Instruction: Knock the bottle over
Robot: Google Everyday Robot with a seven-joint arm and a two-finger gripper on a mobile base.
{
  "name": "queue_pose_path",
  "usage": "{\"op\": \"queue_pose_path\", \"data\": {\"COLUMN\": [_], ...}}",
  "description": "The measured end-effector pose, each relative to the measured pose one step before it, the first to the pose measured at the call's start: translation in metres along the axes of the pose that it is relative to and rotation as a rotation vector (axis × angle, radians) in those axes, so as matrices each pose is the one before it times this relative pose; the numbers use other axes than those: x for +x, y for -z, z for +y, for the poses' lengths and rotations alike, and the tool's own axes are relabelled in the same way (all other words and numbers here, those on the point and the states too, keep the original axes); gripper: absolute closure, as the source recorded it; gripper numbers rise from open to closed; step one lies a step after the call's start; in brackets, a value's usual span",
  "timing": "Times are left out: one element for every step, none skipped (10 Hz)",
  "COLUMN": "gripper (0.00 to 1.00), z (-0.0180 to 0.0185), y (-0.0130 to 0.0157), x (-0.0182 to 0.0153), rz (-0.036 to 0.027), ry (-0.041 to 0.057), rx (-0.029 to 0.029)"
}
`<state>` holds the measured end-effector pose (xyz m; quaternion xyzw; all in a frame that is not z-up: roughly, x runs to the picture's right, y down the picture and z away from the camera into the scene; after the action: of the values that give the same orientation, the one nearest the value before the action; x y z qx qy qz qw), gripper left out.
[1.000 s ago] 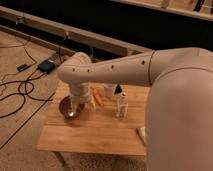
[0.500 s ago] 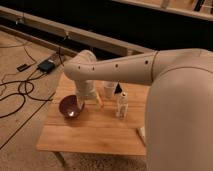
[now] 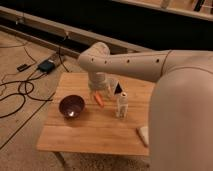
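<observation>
The bottle (image 3: 121, 105) is a small slim translucent-white bottle with a pale label. It stands upright on the wooden table (image 3: 90, 132), right of centre. My white arm reaches in from the right and bends down over the back of the table. My gripper (image 3: 115, 90) hangs just behind and slightly left of the bottle's top, close to it. I cannot tell whether it touches the bottle.
A dark purple bowl (image 3: 71, 106) sits on the left of the table. An orange object (image 3: 99, 100) lies between the bowl and the bottle. A flat pale block (image 3: 144, 135) lies at the front right edge. Cables and a small box (image 3: 46, 65) lie on the floor to the left.
My arm has swung to the right and back, away from the bowl and toward the bottle. The bowl now shows in full. The bottle still stands upright.
</observation>
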<state>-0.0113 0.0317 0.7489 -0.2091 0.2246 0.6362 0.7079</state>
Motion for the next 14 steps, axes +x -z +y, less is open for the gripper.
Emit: {"op": "queue_pose_path", "data": {"gripper": [0.35,0.35,0.35,0.35,0.35,0.35,0.35,0.35,0.35,0.35,0.35,0.35,0.35,0.35], "z": [-0.01139,-0.01218,-0.00919,-0.01338,-0.00876,-0.01099,-0.0092,-0.0063,-0.00628,-0.00371,-0.00479,-0.00488,-0.00257,-0.00596], "y": [0.00268,0.00407,0.00248,0.00456,0.00283,0.00379,0.00309,0.00023,-0.00143,-0.00412,-0.00792,-0.00607,-0.00445,-0.00943], "x": [-0.00556,-0.0051,-0.00267,-0.00353,-0.0019,-0.00272,-0.00241,-0.00126,-0.00101,-0.00218,-0.00296,-0.00136,0.00078,0.00256], "rz": [-0.00949,-0.01107,-0.0059,-0.00956,-0.00561,-0.00836,-0.00769,-0.00381,-0.00308,-0.00646,-0.00519,0.00041,0.00597,0.01247], "ry": [-0.00941,-0.01248,-0.01054,-0.01698,-0.01107,-0.01319,-0.01041,-0.00515,-0.00561,-0.00333,-0.00358,-0.00489,-0.00502,-0.01162], "rx": [0.01112,0.01238,0.01004,0.01455,0.00971,0.01301,0.01009,0.00597,0.00024,-0.00928,-0.01661,-0.00966,-0.0074,-0.01214]}}
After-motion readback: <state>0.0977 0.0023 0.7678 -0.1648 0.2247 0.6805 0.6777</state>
